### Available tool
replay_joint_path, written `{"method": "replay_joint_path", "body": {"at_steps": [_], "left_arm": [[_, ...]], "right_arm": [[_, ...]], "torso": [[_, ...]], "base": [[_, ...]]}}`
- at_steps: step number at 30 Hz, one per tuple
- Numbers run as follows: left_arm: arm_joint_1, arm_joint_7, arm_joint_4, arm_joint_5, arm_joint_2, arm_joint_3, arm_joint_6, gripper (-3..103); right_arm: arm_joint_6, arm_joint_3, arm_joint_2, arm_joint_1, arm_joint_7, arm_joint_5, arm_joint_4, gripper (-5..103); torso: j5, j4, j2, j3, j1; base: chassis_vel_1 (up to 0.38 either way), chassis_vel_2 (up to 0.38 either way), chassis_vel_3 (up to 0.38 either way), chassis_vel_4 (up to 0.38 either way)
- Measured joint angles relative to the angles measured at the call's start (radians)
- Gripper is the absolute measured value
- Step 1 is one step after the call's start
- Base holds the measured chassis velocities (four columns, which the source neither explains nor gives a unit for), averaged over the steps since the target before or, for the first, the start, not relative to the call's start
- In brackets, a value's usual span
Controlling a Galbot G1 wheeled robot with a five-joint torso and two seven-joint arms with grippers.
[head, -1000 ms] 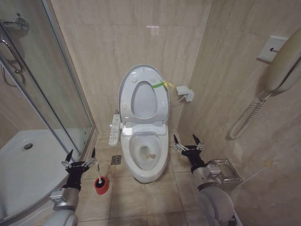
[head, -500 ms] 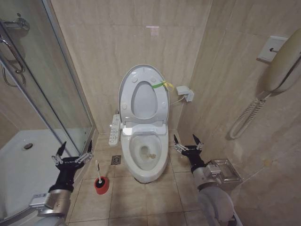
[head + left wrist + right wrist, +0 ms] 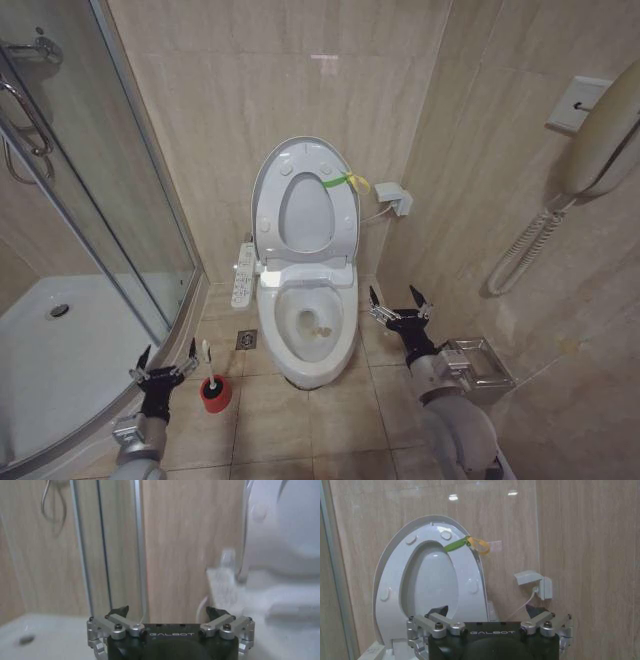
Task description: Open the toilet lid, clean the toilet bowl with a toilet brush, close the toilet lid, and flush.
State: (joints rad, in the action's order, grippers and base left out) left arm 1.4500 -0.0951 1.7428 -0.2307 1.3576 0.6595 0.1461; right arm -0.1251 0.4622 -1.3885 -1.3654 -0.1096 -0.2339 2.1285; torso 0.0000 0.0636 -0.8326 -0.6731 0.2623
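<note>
In the head view, the toilet lid is seen raised against the wall above the toilet bowl; the toilet brush is stood in its red holder just beside the spread-fingered left gripper, while the right gripper is held splayed beside the bowl. In the left wrist view, the left gripper's fingers are shown apart. In the right wrist view, the upright lid is faced by parted fingers.

The toilet lid stands upright at frame centre; below it the toilet bowl lies open; the toilet brush stands lower left.

Black "GALBOT"-marked pincer, silver knuckles
</note>
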Motion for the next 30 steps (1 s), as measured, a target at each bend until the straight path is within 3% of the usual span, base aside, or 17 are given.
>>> {"method": "replay_joint_path", "body": {"at_steps": [3,11,16,30], "left_arm": [[-0.025,-0.004,-0.074,0.001,0.004,-0.008,0.010,100],[-0.132,0.041,-0.342,0.021,-0.027,-0.033,0.112,100],[-0.167,0.058,-0.395,0.020,-0.025,-0.048,0.123,100],[-0.167,0.066,-0.392,0.025,-0.020,-0.048,0.134,100]], "right_arm": [[0.000,0.000,0.000,0.000,0.000,0.000,0.000,100],[0.000,0.000,0.000,0.000,0.000,0.000,0.000,100],[0.000,0.000,0.000,0.000,0.000,0.000,0.000,100],[0.000,0.000,0.000,0.000,0.000,0.000,0.000,100]], "torso": [[-0.0002,0.0001,0.000,0.000,0.000],[-0.0002,0.0000,0.000,0.000,0.000],[0.0000,0.0001,0.000,0.000,0.000],[0.0000,0.0000,0.000,0.000,0.000]], "base": [[0.000,0.000,0.000,0.000],[0.000,0.000,0.000,0.000],[0.000,0.000,0.000,0.000],[0.000,0.000,0.000,0.000]]}}
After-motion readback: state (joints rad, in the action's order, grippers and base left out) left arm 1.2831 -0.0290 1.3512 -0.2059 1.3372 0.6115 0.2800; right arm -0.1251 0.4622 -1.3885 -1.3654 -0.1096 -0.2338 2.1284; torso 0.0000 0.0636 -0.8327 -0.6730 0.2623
